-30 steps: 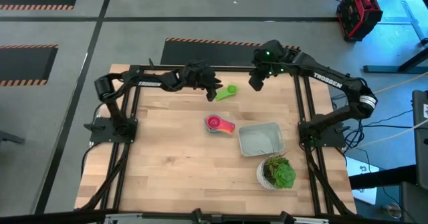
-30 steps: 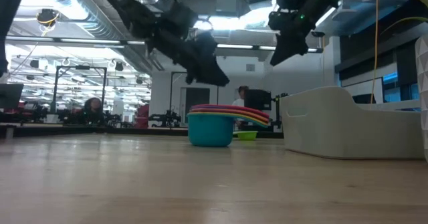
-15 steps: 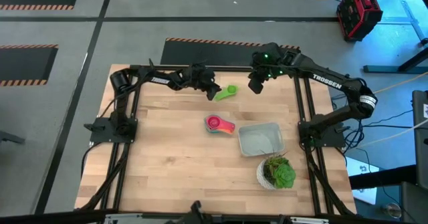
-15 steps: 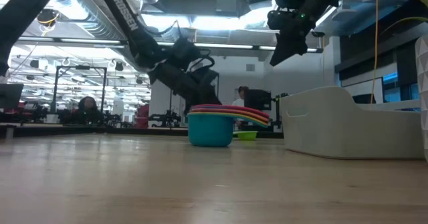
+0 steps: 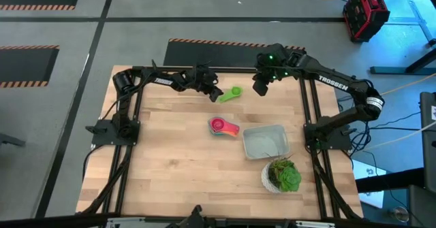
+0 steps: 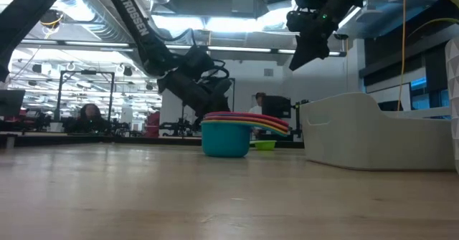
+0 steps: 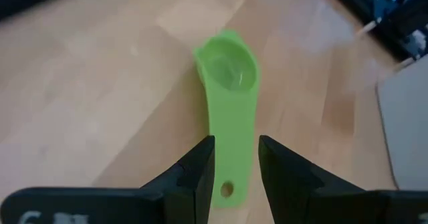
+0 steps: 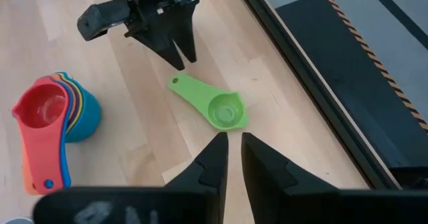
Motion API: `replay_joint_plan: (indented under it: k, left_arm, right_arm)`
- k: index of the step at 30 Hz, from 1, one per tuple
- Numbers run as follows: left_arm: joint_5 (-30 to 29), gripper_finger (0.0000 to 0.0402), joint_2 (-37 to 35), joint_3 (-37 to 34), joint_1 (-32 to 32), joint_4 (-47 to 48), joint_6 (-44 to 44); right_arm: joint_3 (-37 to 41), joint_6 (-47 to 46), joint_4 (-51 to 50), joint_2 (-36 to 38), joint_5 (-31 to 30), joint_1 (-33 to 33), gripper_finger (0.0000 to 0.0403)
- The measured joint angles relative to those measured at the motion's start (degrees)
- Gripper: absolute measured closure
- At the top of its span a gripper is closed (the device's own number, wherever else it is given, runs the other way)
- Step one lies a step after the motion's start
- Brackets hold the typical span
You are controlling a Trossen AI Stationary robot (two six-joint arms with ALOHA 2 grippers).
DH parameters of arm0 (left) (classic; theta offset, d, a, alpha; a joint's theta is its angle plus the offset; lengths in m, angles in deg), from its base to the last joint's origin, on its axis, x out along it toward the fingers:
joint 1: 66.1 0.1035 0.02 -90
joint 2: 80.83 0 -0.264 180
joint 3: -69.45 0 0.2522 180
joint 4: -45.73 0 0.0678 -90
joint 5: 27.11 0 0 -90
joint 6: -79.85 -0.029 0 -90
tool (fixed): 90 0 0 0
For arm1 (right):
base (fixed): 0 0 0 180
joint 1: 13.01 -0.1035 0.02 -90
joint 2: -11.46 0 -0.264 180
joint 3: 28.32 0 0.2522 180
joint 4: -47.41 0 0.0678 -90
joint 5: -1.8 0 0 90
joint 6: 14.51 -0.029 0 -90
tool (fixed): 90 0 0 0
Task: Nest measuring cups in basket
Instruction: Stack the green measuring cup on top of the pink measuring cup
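A green measuring cup (image 5: 231, 93) (image 7: 227, 83) lies flat on the table near the far edge, bowl up. My left gripper (image 7: 236, 160) (image 8: 176, 60) is low over its handle end, open, one finger on either side of the handle; I cannot tell whether they touch it. A stack of nested measuring cups (image 5: 222, 126) (image 8: 53, 117), red on top and teal at the bottom, stands on the table just left of the light-gray basket (image 5: 262, 128). My right gripper (image 5: 259, 86) (image 8: 234, 150) hangs shut high above the table, right of the green cup, holding nothing.
A round white pot with a green plant (image 5: 281, 175) stands near the basket's near side. The dark frame rail (image 8: 301, 77) runs along the table's far edge, close behind the green cup. Bare wood lies across the table's left and near parts.
My left gripper has come down from well above the table toward the green cup's handle, rolling about its own axis as it sank, and has been almost still for the last half second. Its finger gap has not changed. The cups have not moved.
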Motion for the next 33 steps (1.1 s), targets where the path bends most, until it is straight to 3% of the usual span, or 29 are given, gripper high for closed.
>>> replay_joint_plan:
  k: [26,33]
  left_arm:
    - [-0.7,0.0292,0.0,0.0,0.0,1.1,-0.6]
    - [-7.1,0.0292,0.0,0.0,-0.1,1.1,-0.6]
  right_arm:
    - [0.0,-2.8,4.1,-3.7,0.0,-1.4,0.0354]
    - [0.0,-2.8,4.4,-3.8,0.0,-1.4,0.0354]
